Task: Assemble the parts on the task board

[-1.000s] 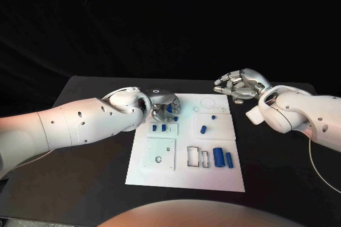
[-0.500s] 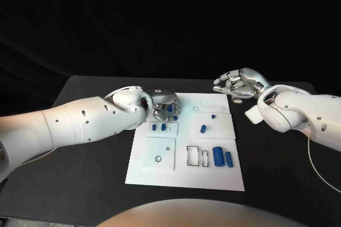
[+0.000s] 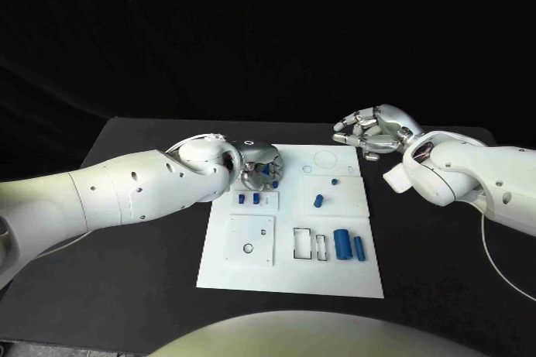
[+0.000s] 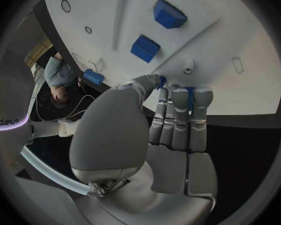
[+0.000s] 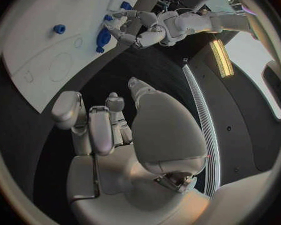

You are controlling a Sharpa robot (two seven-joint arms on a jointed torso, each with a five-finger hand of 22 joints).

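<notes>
While my left hand (image 3: 258,169) pinched a small blue part (image 4: 160,81) above the task board (image 3: 288,282)'s far-left corner, I judged slow, vertical seating best. My right hand (image 3: 374,132) hovered beyond the far-right corner, curled on nothing.

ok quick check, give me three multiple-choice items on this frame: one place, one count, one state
1. Where is the silver right hand?
A. Above the white task board's middle
B. Off the board's far right corner, above the black table
C. At the board's near left corner

2. How many long blue cylinders lie side by side at the board's near right?
A. Two
B. None
C. Five

3. What is the silver left hand doing?
A. Lying flat on the table
B. Gripping the board's edge
C. Pinching a small blue part

Key: B, the head view shows the hand past that corner; A, a pair lies there; C, blue shows between its fingertips in the left wrist view.
</notes>
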